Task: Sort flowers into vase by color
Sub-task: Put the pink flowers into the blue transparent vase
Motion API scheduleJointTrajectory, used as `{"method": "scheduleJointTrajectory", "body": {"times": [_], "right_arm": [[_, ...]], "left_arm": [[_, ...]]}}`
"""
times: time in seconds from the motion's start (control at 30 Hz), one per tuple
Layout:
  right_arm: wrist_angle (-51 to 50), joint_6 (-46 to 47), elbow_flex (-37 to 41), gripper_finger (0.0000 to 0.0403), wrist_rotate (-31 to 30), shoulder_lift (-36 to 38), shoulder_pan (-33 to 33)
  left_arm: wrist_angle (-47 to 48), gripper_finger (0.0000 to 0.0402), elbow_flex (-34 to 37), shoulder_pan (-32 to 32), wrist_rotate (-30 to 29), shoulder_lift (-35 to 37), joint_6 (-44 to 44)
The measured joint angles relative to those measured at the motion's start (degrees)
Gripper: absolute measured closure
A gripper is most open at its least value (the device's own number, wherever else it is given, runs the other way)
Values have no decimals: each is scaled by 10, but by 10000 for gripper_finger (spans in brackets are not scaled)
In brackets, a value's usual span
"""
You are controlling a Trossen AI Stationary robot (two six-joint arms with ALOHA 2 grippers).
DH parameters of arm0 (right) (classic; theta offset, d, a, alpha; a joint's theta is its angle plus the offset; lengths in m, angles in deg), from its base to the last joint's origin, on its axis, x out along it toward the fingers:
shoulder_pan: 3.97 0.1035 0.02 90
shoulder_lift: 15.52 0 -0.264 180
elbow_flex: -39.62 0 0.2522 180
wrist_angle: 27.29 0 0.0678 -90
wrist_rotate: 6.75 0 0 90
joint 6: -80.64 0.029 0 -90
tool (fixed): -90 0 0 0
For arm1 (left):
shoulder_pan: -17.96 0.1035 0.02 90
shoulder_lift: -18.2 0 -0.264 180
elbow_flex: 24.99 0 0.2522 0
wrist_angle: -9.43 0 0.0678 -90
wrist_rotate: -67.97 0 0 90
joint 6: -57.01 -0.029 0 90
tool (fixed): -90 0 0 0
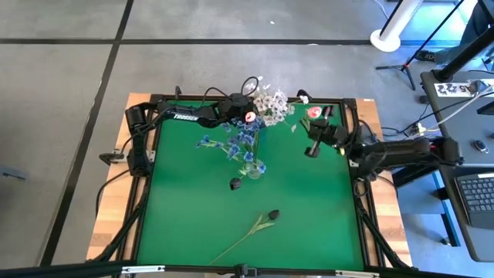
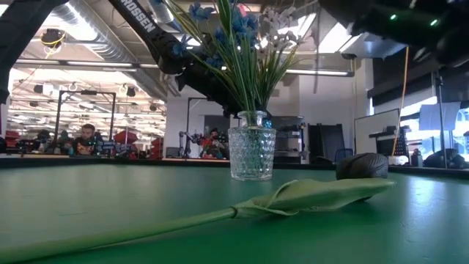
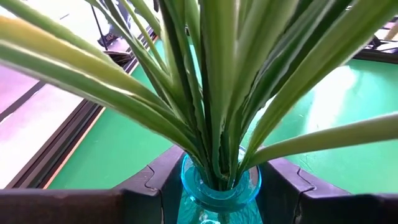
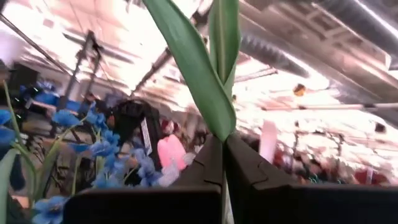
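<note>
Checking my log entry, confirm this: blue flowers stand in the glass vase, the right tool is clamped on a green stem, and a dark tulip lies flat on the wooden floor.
One detail is wrong: the dark tulip lies on the green table mat, not the floor, as the high view shows. The blue flowers do stand in the glass vase, and the right tool is clamped on a green stem.

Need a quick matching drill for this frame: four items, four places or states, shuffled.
1. dark tulip
2. blue flowers
3. left gripper
4. right gripper

A. shut on a green stem
B. lying on the mat
C. standing in the clear vase
D. gripping the teal vase by its neck

Pairs: 1-B, 2-C, 3-D, 4-A
</note>
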Motion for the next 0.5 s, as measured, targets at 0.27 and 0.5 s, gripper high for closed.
{"method": "scheduleJointTrajectory", "body": {"times": [0.27, 0.5], "right_arm": [[190, 72, -54, 403, 119, -200, -96], [197, 73, -181, 403, 150, -357, -104]], "left_arm": [[-4, 249, 0, 0, 2, 0, -10], [-8, 249, 0, 0, 5, 0, -10]]}}
